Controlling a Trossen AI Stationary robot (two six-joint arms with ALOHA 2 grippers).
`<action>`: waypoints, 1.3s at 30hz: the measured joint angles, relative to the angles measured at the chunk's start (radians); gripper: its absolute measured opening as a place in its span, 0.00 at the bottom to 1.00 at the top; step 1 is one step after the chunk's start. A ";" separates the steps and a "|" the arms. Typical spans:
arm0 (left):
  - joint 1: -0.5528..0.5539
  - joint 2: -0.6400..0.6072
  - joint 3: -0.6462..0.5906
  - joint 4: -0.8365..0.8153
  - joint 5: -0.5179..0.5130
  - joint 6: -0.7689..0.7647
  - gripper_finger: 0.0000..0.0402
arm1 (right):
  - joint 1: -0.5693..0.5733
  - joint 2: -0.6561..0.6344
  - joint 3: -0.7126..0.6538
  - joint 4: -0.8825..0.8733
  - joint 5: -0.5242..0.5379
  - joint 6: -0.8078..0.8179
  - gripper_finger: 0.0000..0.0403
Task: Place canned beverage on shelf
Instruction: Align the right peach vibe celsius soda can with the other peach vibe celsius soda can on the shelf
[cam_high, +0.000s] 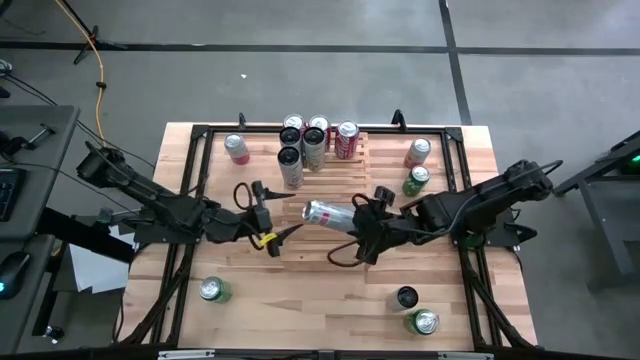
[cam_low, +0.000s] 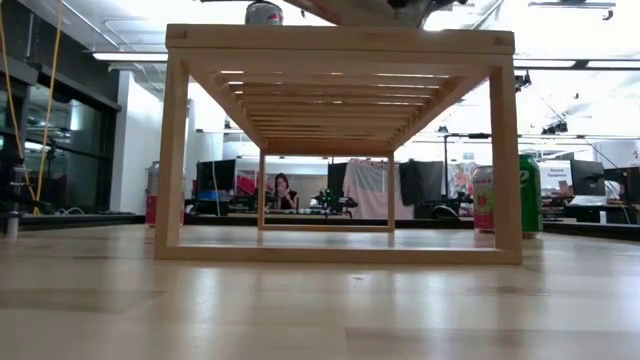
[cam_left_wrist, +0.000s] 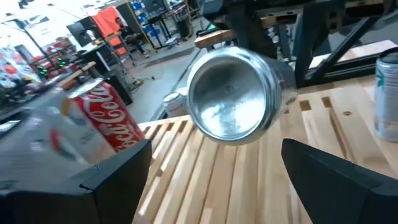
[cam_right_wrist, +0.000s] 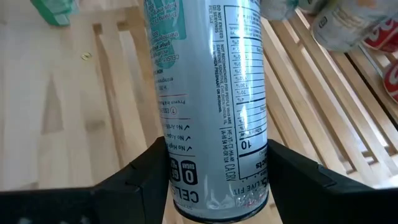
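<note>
Low view: slatted shelf (cam_low: 340, 150) on wooden tabletop (cam_low: 300, 300), office behind; high view: right gripper (cam_high: 357, 232) pinching can (cam_high: 328, 214).

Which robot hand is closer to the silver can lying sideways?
Right. The right end effector grips the silver can above the shelf; the left end effector waits open just beside it.

An open lab-workshop: a person (cam_low: 281, 190) seated among monitors (cam_low: 216, 175) and cluttered benches under strip lights.

Grey concrete floor (cam_high: 300, 60), bright ceiling lights (cam_low: 130, 57), cluttered desks (cam_low: 590, 208) behind
</note>
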 joint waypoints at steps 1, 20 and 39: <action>0.010 0.006 0.000 0.005 0.025 -0.002 0.87 | 0.000 0.000 0.000 0.010 -0.001 -0.008 0.52; 0.092 0.028 0.000 0.119 0.436 -0.082 0.87 | -0.004 0.029 0.000 0.102 -0.063 -0.161 0.52; 0.092 0.028 0.000 0.115 0.431 -0.141 0.58 | -0.005 0.032 0.000 0.151 -0.065 -0.227 0.53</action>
